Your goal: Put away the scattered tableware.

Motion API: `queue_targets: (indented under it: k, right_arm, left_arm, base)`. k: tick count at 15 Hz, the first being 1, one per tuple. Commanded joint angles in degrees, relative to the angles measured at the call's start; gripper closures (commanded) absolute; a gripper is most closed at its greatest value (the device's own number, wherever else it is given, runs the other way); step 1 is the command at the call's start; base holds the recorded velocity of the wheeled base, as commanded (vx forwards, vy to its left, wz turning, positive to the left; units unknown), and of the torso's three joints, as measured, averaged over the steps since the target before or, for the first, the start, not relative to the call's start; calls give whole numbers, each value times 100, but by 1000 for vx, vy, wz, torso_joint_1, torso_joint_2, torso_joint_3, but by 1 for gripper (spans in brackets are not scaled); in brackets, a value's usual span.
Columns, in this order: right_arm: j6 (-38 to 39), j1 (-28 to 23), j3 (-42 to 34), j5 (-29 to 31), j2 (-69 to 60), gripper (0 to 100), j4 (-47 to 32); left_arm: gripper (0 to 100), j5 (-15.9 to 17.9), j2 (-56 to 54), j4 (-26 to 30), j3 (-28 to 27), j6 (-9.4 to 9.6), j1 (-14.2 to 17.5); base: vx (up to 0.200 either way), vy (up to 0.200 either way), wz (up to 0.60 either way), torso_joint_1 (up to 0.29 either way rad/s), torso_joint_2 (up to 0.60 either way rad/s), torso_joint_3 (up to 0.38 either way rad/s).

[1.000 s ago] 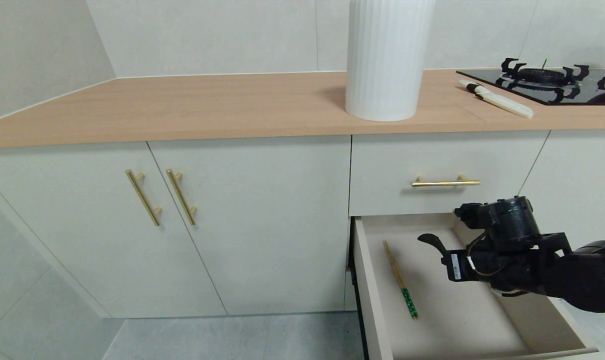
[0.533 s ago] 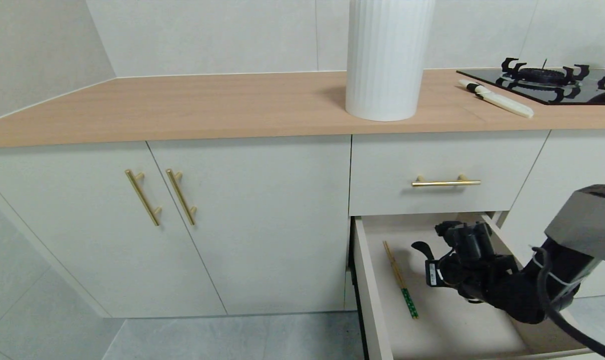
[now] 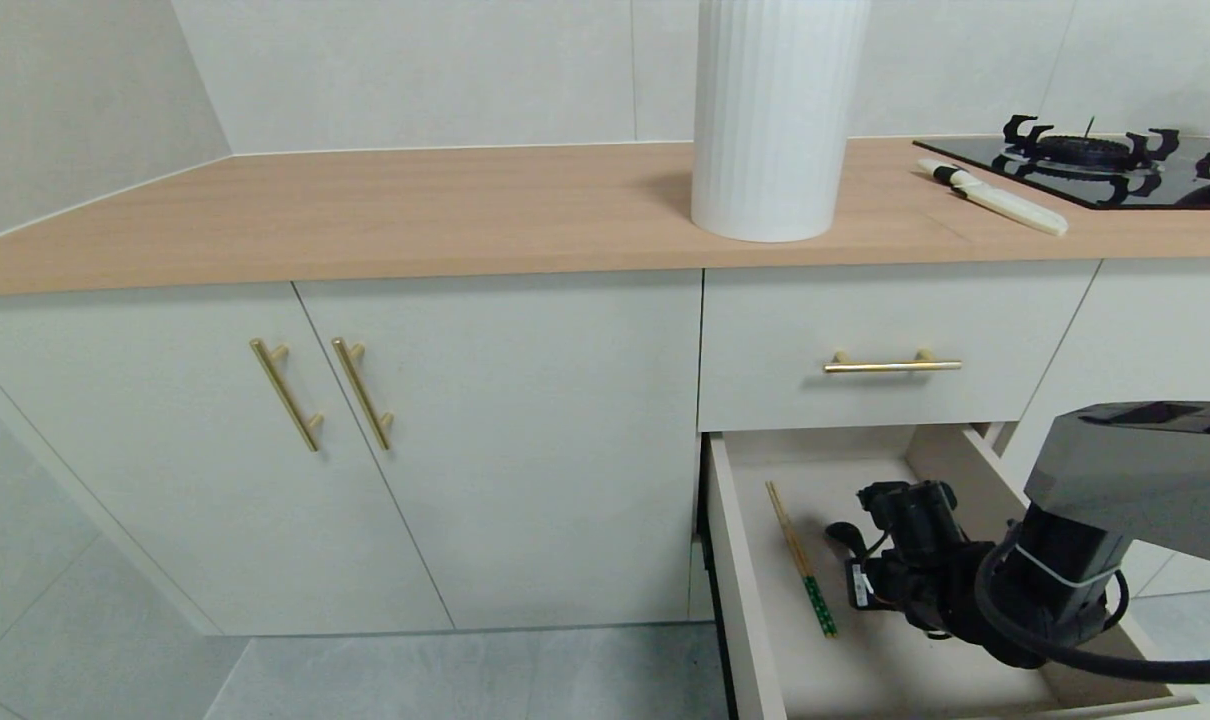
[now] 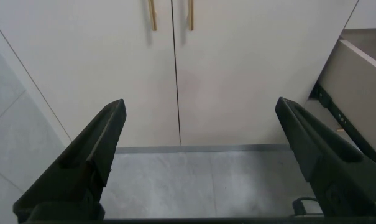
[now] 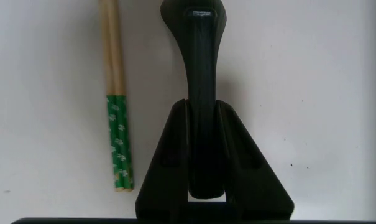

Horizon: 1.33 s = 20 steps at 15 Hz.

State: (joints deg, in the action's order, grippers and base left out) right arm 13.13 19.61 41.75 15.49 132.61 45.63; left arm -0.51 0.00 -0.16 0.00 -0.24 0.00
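Claw [image 5: 201, 112] grips glossy black spoon [image 5: 199, 50] (green-tipped wooden chopsticks [image 5: 115, 93] beside).

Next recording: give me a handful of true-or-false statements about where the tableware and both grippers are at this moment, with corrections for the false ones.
1. The right gripper is shut on a black spoon. True.
2. The chopsticks lie on the counter. False: they lie inside the open drawer, beside the spoon.
3. The left gripper holds a fork. False: it is open and empty, facing the cabinet doors.
4. A knife lies on the counter beside the stove. True.
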Motion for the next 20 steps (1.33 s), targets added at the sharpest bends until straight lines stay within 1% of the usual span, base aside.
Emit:
queue_targets:
  k: [1, 10, 11, 17, 20]
  right_arm:
    - [-3, -2, 17, 6, 63, 100, -1]
    - [-12, -10, 8, 24, -16, 100, -1]
    - [-12, -10, 0, 24, -33, 0, -1]
    - [5, -28, -36, 24, -297, 0, -28]
    - [5, -28, -97, 24, -649, 0, -45]
  left_arm:
    - [0, -2, 0, -2, 0, -2, 0]
    - [0, -2, 0, -2, 0, -2, 0]
    - [0, -2, 0, -2, 0, -2, 0]
    - [0, -2, 0, -2, 0, -2, 0]
    - [0, -2, 0, -2, 0, -2, 0]
  base:
    - [0, 0, 0, 0, 0, 0]
    - [0, 0, 0, 0, 0, 0]
    - [0, 0, 0, 0, 0, 0]
    - [0, 0, 0, 0, 0, 0]
    - [0, 0, 0, 0, 0, 0]
